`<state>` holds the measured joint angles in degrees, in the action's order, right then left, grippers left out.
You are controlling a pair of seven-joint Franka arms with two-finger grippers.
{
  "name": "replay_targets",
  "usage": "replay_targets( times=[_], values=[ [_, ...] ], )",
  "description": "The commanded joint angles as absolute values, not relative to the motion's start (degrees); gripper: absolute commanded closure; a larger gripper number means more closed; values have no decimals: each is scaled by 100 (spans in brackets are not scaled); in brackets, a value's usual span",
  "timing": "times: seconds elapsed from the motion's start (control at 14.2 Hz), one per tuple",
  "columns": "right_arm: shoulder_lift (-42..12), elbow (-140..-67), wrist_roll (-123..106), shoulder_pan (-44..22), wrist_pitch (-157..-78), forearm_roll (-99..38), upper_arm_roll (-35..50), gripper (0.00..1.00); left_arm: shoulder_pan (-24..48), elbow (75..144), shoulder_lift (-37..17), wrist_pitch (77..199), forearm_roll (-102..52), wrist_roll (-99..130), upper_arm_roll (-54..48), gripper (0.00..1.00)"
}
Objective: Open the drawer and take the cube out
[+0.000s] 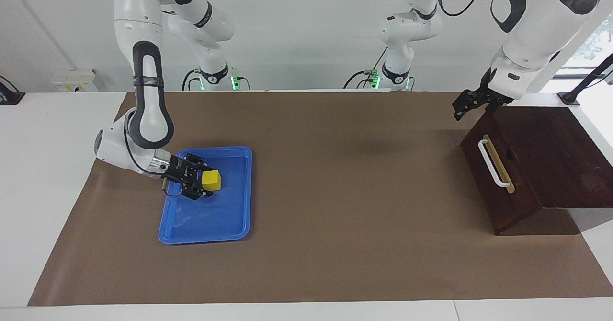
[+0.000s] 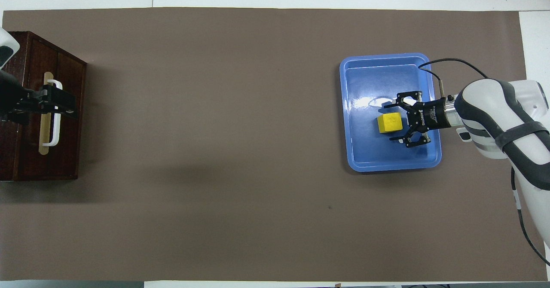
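R gripper (image 1: 207, 177) sits low in the blue tray (image 1: 206, 238), lower left of the facing view. Its fingers (image 1: 195, 158) are spread wide. The cube (image 1: 211, 179) is betw. the tips, but w/ a gap on each side, so nothing's gripped. The cube rests on the tray floor, roughly mid-tray and a bit toward the robots' edge. In the overhead view it's the same: R gripper (image 2: 395, 122) comes in from the right of the frame over the tray (image 2: 349, 107) rim. The cube (image 2: 389, 123) is just off its tips, and one finger (image 2: 393, 105) is clear of the cube's side.

L gripper (image 1: 463, 108) is up in the air at the upper right of the facing view, over the middle of the dark wooden box's handle side. Its fingers are apart and hold nothing, and it's not touching the box. From overhead L gripper (image 2: 71, 107) covers the middle of the white handle (image 2: 52, 137) at the left edge of the frame. The facing view shows it's well above it, no contact.

The drawer (image 1: 498, 187) is shut, w/ its front flush in the box and the handle (image 1: 493, 164) on its tan strip. In the overhead view the drawer (image 2: 64, 150) front shows at mid-left.

Tray & box are well apart, at either end of the brown paper sheet (image 1: 335, 191) on the white table (image 1: 48, 167). The tray is at the R arm's end, the box at the L arm's.
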<state>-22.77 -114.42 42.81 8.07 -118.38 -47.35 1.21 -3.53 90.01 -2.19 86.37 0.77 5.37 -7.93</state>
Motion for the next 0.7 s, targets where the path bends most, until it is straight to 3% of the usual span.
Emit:
replay_targets(
  times=[0.0,0.35,0.63],
  values=[
    [-2188,-11540,4104,817,-11857,-4869,132,0,-35,8798,-246,8140,-9,9,-492,0],
    [-2215,-11163,4271,896,-11400,-4869,132,0,52,9149,140,8033,17,-334,-448,0],
    [-2093,-10486,4693,809,-10891,-4528,114,0,123,9123,80,8165,18,-694,-413,0]
  ],
)
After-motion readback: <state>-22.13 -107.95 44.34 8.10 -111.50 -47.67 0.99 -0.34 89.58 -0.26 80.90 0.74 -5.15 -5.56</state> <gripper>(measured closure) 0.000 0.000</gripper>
